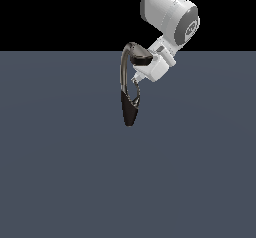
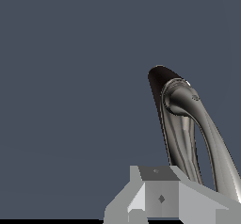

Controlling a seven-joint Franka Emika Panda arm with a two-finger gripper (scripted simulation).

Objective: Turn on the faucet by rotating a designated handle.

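Gripper: hanging just above the faucet's base, close by the handle, probably lining up to push it round; fingertips too small in the exterior view and cut off in the wrist view, so cannot tell whether spread or closed.
Handle: sprouting as a thin silvery lever from the top of the base, just beneath the fingers; contact impossible to make out.
Faucet: standing on the grey floor, dark base tapering, neck arching up beside the wrist.
Spout head: sitting partly in front of the white hand.
Arm: reaching down, cut off at the frame's top.
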